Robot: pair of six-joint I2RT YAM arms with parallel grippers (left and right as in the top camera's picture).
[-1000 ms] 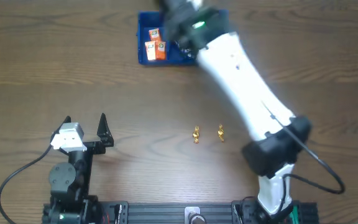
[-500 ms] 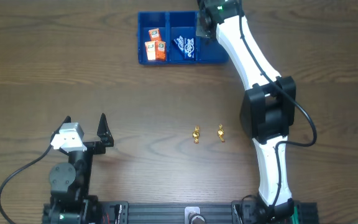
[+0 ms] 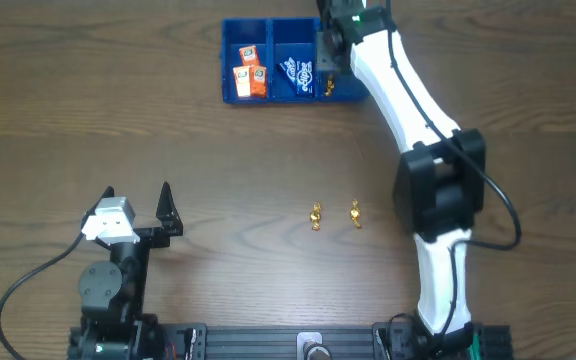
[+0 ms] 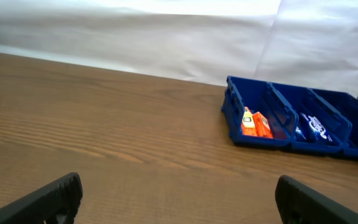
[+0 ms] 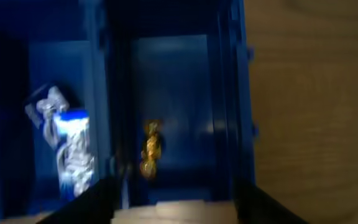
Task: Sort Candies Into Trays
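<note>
Left pincer [image 3: 136,196]: toward the desk's [image 3: 48,110] near left corner, fingers spread wide, nothing held.
Blue tray [image 3: 268,99]: at the far edge, three compartments. The left one holds orange candies [image 3: 249,78], the middle two blue-wrapped candies [image 3: 297,70], the right one gold candy [image 5: 149,150].
Two loose gold candies [image 3: 315,215]: side by side, not touching, on bare desk nearer the near edge.
Right pincer [image 5: 174,186]: above the tray's right compartment, fingers apart, empty.
</note>
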